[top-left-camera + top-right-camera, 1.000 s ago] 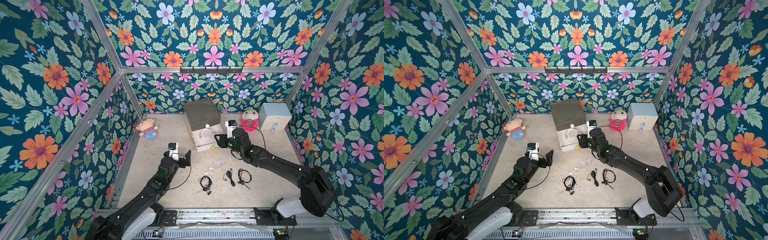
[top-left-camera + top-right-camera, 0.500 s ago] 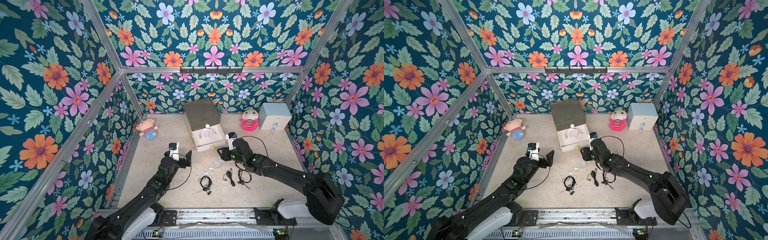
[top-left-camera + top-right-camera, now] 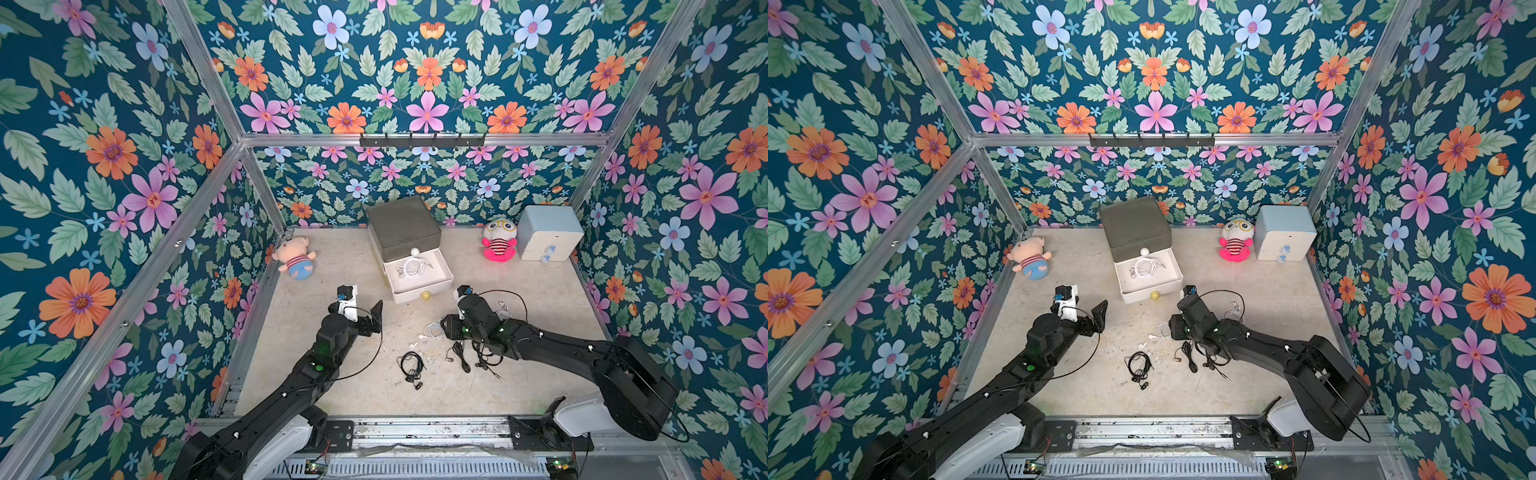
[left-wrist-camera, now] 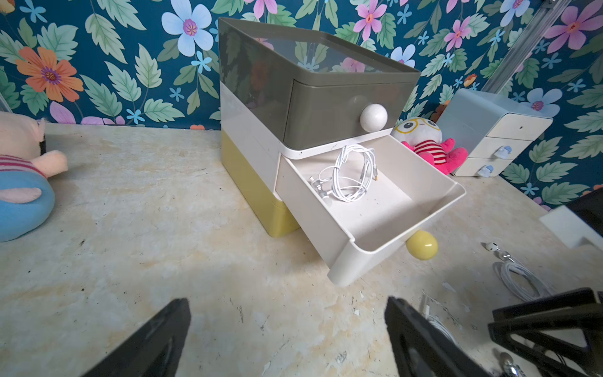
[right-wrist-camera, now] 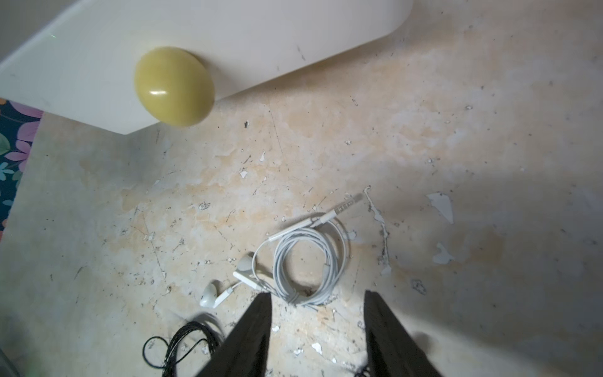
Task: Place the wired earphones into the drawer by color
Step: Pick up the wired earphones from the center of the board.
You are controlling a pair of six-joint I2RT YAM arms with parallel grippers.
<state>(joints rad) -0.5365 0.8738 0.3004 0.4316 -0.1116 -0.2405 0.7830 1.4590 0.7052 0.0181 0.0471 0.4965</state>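
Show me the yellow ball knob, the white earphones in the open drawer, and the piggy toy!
yellow ball knob [image 5: 174, 86]: right wrist view, middle of the ball.
white earphones [image 4: 337, 179]: left wrist view, on the looped cord.
piggy toy [image 3: 296, 262]: in a top view, on its striped shirt.

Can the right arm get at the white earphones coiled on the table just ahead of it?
Likely yes: the right end effector, open, points straight at the white earphones, and nothing lies over them.
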